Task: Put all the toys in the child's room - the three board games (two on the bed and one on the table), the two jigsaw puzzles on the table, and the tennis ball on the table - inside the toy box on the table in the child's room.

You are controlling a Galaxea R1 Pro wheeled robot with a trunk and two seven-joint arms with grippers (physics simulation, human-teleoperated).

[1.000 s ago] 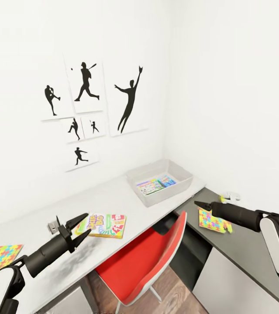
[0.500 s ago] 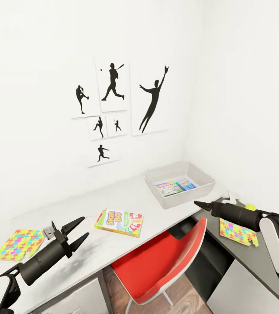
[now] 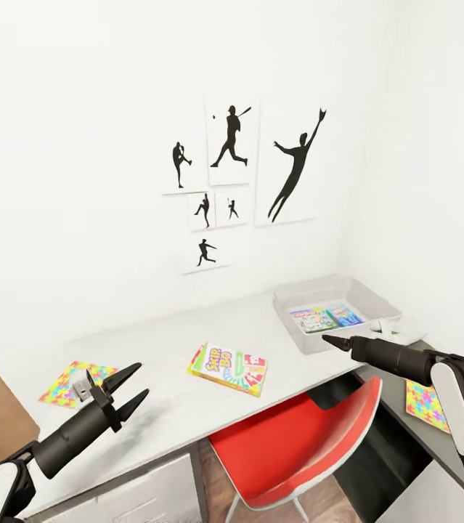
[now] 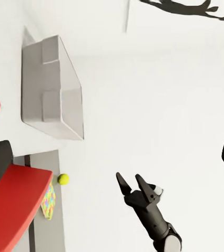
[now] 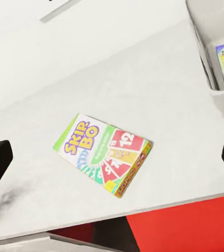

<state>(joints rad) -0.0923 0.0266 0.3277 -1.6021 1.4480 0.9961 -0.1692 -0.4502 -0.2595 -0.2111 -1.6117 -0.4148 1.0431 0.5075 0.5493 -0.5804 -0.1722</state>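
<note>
bench [image 3: 275,330]: long light grey L-shaped top running along the back wall, with the dark wing turning toward the viewer at the right.
toy box [image 3: 366,292]: shallow light grey bin on the bench's far right end, in the corner; two flat printed game boxes [image 3: 326,317] lie inside, side by side.
SKIP BO box [image 3: 229,368]: flat on the bench mid-way, left of the bin, near the front edge.
left puzzle [image 3: 78,382]: multicoloured jigsaw square flat at the bench's left end.
right puzzle [image 3: 428,404]: second jigsaw square, on the wing.
tennis ball [image 4: 63,179]: on the wing, near that puzzle.
red chair [image 3: 300,450]: tucked in before the bench, below the game box.
baseball silhouette pictures [image 3: 242,163]: on the wall behind the bench.
</note>
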